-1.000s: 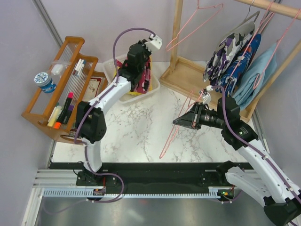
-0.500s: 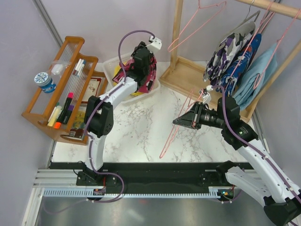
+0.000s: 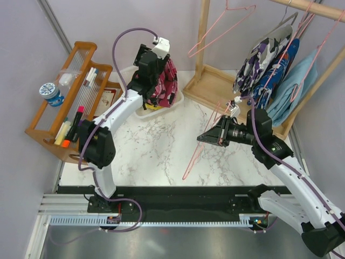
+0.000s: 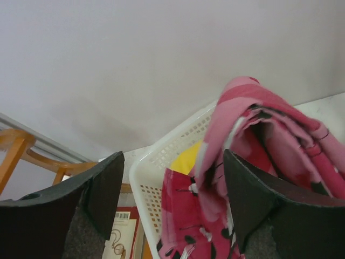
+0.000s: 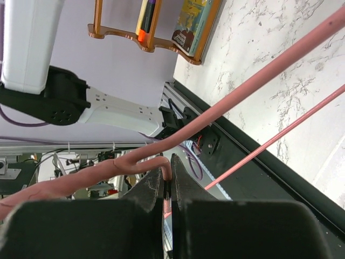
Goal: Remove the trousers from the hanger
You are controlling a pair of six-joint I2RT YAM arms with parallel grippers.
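At the far-left corner of the desk [image 3: 161,141], the white basket [image 4: 161,162] holds both trousers, the pink camouflage pair [image 3: 166,86] heaped over the yellow pair [image 4: 186,158]. We see the left end effector [image 4: 172,167] just above them, fingers apart and empty, the cloth lying ahead of it; the right end effector [image 5: 167,181], well apart, is clamped on the bare pink hanger [image 5: 253,89].

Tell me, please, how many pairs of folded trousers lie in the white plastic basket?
2: pink camouflage cloth trousers heaped on top, plain yellow cloth trousers beneath; more could be hidden underneath.
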